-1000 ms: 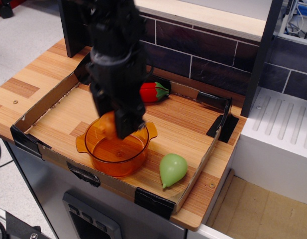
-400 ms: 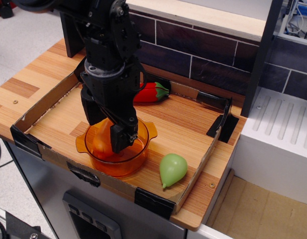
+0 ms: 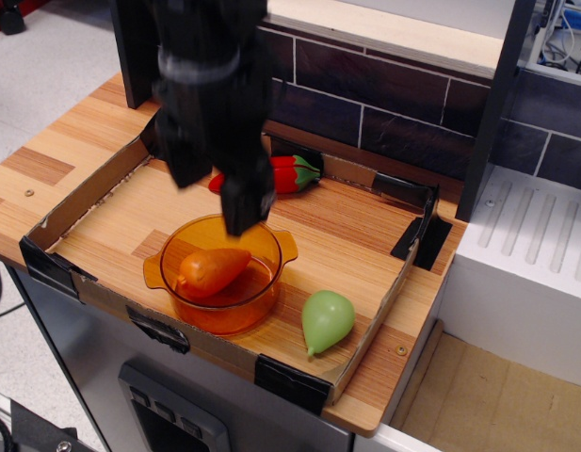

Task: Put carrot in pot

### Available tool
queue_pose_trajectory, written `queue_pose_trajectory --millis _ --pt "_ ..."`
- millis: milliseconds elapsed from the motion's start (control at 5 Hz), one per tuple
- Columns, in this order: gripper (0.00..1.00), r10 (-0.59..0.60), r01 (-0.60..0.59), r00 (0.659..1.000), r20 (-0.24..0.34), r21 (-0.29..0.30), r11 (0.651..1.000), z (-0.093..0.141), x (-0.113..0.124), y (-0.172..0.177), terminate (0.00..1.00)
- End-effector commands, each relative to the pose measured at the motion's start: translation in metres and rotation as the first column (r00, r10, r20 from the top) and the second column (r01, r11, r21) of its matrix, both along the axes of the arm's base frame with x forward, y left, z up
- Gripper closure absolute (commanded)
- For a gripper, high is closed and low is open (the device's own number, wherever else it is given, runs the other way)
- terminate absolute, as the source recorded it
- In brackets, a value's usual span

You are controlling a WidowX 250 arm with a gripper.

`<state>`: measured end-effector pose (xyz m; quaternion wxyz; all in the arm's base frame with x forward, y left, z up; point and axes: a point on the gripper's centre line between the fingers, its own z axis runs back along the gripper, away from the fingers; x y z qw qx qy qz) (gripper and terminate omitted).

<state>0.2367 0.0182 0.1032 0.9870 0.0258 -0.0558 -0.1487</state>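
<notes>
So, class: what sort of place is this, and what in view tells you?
Probably a mock toy kitchen built for robot practice. A wooden counter backs onto a dark tiled wall, with a white ridged drainer beside it, and plastic food like the carrot lies in a small amber pot.

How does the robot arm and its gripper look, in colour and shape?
The arm is black and bulky, built of blocky housings, with a paler grey band around it near the top. Its gripper is also black, with two thick fingers. Motion blur hides any cables or markings.
</notes>
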Motion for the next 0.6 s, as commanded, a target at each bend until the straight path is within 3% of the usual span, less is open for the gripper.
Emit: queue_pose_trajectory --millis 0,200,400 --pt "0.00 0.038 -0.037 0.997 0.061 -0.013 0.999 0.0408 0.0105 0.0062 0.00" --pt "0.00 0.038 -0.037 0.997 0.061 -0.013 0.999 0.0408 0.0105 0.0062 0.00" --pt "0.00 0.038 -0.037 0.997 0.061 -0.013 0.999 0.0408 0.0105 0.0062 1.00"
